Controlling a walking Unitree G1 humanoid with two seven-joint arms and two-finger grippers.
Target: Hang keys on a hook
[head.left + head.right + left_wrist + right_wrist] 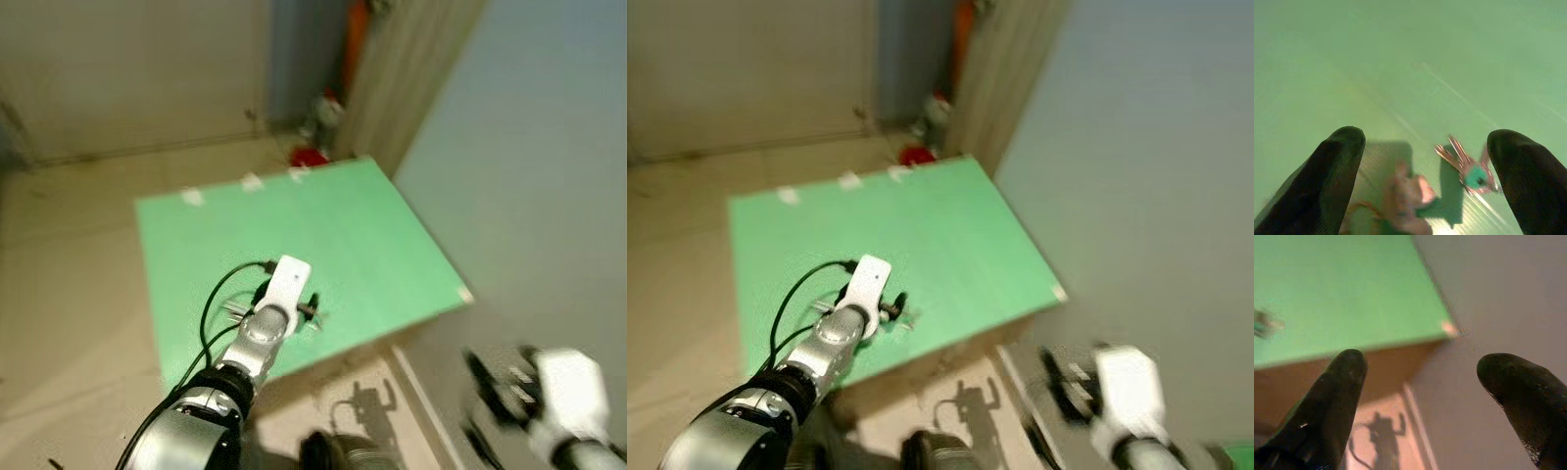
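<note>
Our left gripper (1425, 161) hangs just above the green tabletop (323, 225), its 2 fingers (1332, 171) spread wide, holding nothing. The keys (1469, 169) lie flat on the green surface between the fingertips, closer to 1 finger than the other, blades fanning away from a teal-capped head. A blurred metal hook stand sits beside them. Our left arm is clearly the nearer; our right gripper (1425, 396), also wide and empty, hovers off the table's corner by the wall. We see the hook stand
</note>
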